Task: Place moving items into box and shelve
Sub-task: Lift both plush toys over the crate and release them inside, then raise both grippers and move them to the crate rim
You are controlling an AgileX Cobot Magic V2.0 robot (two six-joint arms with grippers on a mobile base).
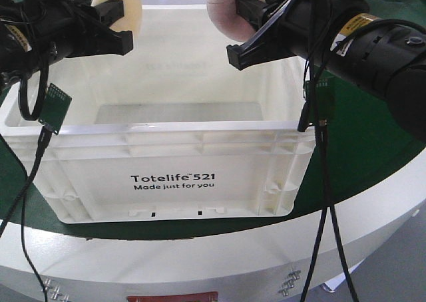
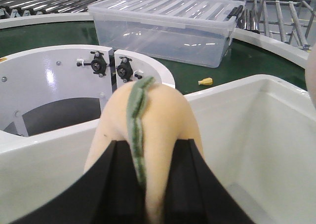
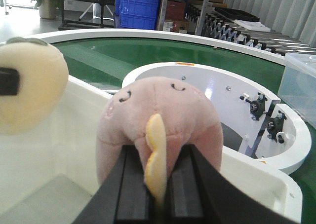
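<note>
Exterior front-facing view gives us the clearest account of progress: the left gripper [image 1: 118,26] is closed on the pale cream lump [image 1: 121,1], holding it in the air about over the far left corner of the box [image 1: 166,130]; the right gripper [image 1: 246,32] is closed on the pinkish-brown lump [image 1: 223,12] about over the far right corner. The wrist views confirm each grip; the left fingers [image 2: 113,184] press on either side of the cream lump's green stripe, and the right fingers [image 3: 131,184] flank the yellow stripe of the pink one. The two lumps hang apart from each other; whether each is fully inside the line of the rim we cannot tell, since both sit close to the far wall. What we can see of the box floor is bare, so nothing has gone in yet. The box rests on the green belt [image 1: 363,142], its printed wall toward the near edge.

We judge the picking done and the dropping next; both jaws must open over the box, and then the box must be lifted and shelved, so the larger part of the task remains. Racks show in the background of both wrist views. A clear lidded bin [image 2: 163,31] and a small yellow piece [image 2: 205,81] lie on the belt beyond the box's far edge; we take neither as part of the job.
</note>
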